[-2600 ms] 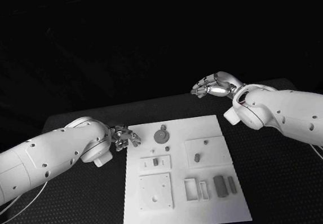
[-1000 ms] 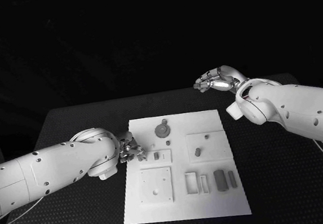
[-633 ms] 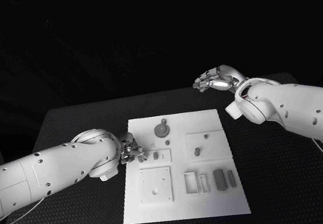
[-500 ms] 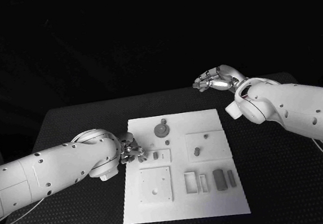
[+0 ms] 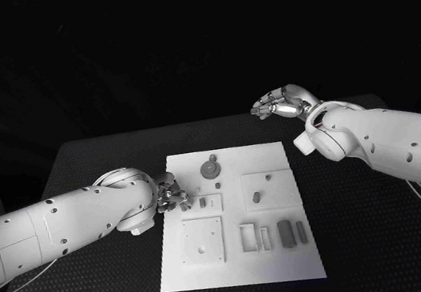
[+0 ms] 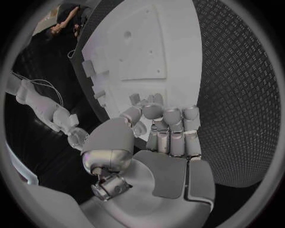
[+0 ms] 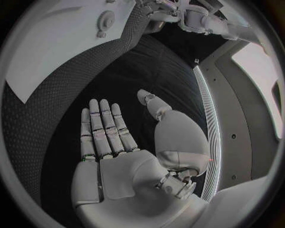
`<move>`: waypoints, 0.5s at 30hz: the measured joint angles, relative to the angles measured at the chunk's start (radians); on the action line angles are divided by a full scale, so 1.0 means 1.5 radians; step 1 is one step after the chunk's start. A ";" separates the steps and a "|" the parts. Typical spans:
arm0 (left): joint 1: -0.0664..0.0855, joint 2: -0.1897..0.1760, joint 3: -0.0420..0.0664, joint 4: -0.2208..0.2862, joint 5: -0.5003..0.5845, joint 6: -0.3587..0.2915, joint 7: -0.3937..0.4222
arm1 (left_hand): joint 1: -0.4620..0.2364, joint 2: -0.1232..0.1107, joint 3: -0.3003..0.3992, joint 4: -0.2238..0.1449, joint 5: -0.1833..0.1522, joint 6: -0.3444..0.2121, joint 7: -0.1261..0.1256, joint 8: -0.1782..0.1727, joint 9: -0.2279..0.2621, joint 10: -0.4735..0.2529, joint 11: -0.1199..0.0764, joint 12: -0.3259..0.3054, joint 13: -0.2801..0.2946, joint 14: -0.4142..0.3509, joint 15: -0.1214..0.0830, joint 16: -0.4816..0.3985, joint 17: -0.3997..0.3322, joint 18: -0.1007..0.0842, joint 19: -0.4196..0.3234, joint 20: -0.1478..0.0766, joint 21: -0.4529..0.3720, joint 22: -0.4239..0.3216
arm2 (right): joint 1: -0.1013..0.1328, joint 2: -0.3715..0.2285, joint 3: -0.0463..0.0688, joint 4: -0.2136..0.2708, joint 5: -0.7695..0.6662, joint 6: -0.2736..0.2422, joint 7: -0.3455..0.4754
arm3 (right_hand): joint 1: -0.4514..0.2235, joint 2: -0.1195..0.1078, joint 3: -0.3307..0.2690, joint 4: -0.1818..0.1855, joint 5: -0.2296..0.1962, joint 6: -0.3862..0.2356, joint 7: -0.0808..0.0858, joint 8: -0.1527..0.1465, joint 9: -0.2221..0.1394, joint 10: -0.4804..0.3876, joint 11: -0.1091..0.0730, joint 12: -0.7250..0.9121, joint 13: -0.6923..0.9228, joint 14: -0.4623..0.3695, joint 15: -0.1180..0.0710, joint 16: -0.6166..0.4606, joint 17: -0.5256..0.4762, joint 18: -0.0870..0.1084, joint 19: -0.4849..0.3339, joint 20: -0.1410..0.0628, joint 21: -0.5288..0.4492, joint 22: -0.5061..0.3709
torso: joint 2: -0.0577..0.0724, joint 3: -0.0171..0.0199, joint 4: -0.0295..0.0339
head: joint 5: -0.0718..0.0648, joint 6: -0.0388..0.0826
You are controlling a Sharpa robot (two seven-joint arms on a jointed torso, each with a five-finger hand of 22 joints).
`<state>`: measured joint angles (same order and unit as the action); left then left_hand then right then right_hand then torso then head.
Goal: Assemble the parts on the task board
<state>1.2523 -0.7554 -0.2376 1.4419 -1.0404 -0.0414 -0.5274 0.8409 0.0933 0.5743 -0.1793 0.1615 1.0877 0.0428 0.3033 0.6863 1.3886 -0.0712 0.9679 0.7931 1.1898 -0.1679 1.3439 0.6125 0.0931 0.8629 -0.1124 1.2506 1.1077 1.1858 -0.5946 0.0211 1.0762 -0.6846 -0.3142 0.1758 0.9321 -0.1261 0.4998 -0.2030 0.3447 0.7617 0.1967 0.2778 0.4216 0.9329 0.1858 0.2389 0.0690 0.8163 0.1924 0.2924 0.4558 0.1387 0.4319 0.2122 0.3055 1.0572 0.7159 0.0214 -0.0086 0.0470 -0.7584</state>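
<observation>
The white task board (image 5: 239, 261) lies mid-table with grey parts on it: a gear (image 5: 211, 167), a small peg (image 5: 205, 202) on a square plate, another peg (image 5: 256, 198) and two bars (image 5: 284, 233). My left hand (image 5: 171, 197) sits at the board's left edge beside the square plate. Its fingers are curled tight over the board (image 6: 172, 47), and I cannot tell whether this hand (image 6: 157, 128) pinches anything. My right hand (image 5: 281, 103) hovers past the board's far right corner. That hand (image 7: 118, 142) holds nothing, its fingers partly open. The gear (image 7: 105, 20) lies to its left and nearer to me.
A larger square plate (image 5: 203, 241) and a narrow frame (image 5: 248, 237) occupy the board's near half. Black textured table (image 5: 383, 224) surrounds the board on every side. My left forearm (image 5: 62, 227) lies low along the table's left.
Since 2.6 s ago the camera has shifted, and my left hand has come along the board's left edge to the small square plate. Over the last second nothing visibly moved.
</observation>
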 measured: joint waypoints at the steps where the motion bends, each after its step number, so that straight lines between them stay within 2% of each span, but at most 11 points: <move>1: 0.000 0.000 0.000 0.001 -0.001 -0.001 0.000 | 0.000 0.000 0.000 0.000 0.000 0.000 0.000 0.000 -0.001 0.000 0.000 0.000 0.000 0.000 0.000 0.000 0.000 0.000 0.000 0.000 0.000 0.000 | 0.000 0.000 0.000 0.000 0.000 0.000 0.000 | 0.000 0.000 0.000 0.000 0.000 0.000 0.000 0.000 0.000 0.000 0.000 0.000 0.000 0.000 0.000 0.000 0.000 0.000 0.000 0.000 0.000 0.000 | 0.000 -0.0001 -0.0001 | 0.000 0.000; 15: -0.004 -0.014 -0.001 0.016 -0.010 -0.027 0.002 | -0.002 0.004 0.001 -0.001 0.001 0.001 0.001 -0.003 -0.001 0.000 0.000 0.000 -0.001 0.000 0.001 0.000 0.000 0.000 0.000 0.000 0.003 -0.002 | 0.000 0.000 0.000 -0.001 0.000 0.000 0.000 | 0.000 0.000 0.000 0.000 0.000 0.000 0.000 0.000 -0.001 0.000 0.000 0.000 0.000 0.000 0.000 0.000 -0.001 0.000 0.000 0.000 0.000 0.002 | 0.000 -0.0006 -0.0001 | -0.001 -0.001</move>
<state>1.2463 -0.7763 -0.2388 1.4653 -1.0548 -0.0824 -0.5241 0.8382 0.0990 0.5761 -0.1815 0.1635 1.0894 0.0441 0.2993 0.6852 1.3888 -0.0711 0.9679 0.7922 1.1900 -0.1671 1.3438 0.6125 0.0932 0.8629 -0.1125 1.2545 1.1047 1.1857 -0.5947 0.0211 1.0748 -0.6846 -0.3136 0.1757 0.9321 -0.1261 0.4996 -0.2028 0.3447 0.7617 0.1967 0.2778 0.4208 0.9329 0.1858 0.2389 0.0690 0.8164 0.1924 0.2924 0.4549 0.1388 0.4319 0.2122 0.3055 1.0594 0.7159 0.0204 -0.0087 0.0455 -0.7601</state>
